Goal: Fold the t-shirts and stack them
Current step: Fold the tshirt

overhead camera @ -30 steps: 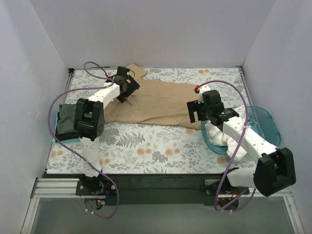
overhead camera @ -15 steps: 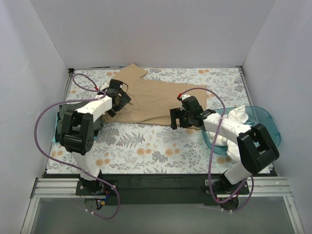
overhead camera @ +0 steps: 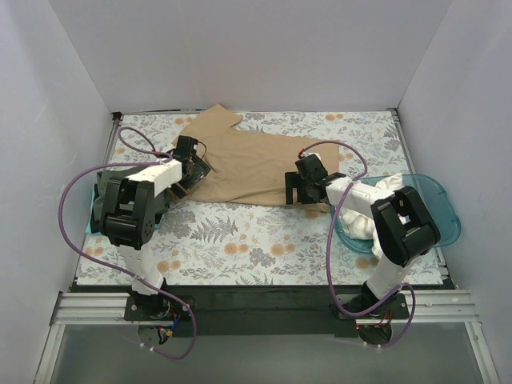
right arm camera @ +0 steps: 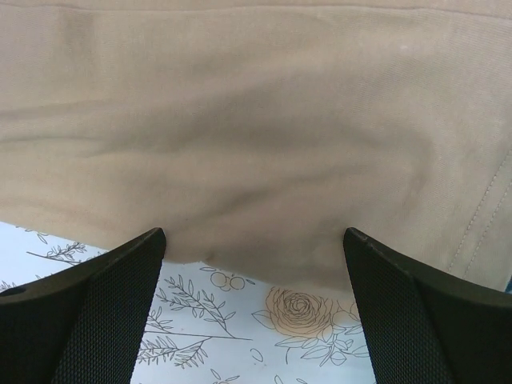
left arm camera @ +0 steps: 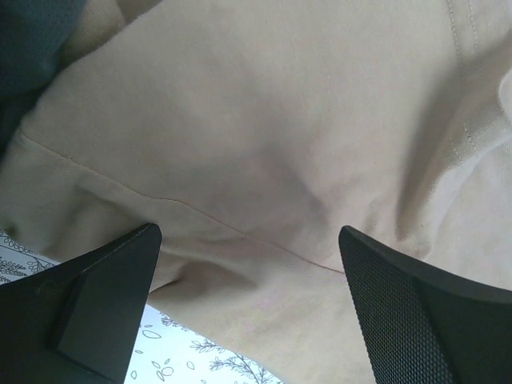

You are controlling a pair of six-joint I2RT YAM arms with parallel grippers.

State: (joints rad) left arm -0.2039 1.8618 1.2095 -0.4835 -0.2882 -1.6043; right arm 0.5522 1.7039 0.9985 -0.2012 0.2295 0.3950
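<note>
Currently the left pincer (overhead camera: 185, 182) and right pincer (overhead camera: 299, 194) are both hovering spread open, gripping nothing, over the near edge of the tan t-shirt (overhead camera: 256, 160) lying flat on the counter (overhead camera: 240, 240), probably lining up to pinch that edge for a fold.

The near strip of the desk (overhead camera: 240, 240) lay open for passing. The teal tub (overhead camera: 438, 210) (stuffed with white shirts (overhead camera: 356, 226)) blocked the right side; a dark folded shirt (overhead camera: 100, 200) crowded the left edge.
</note>
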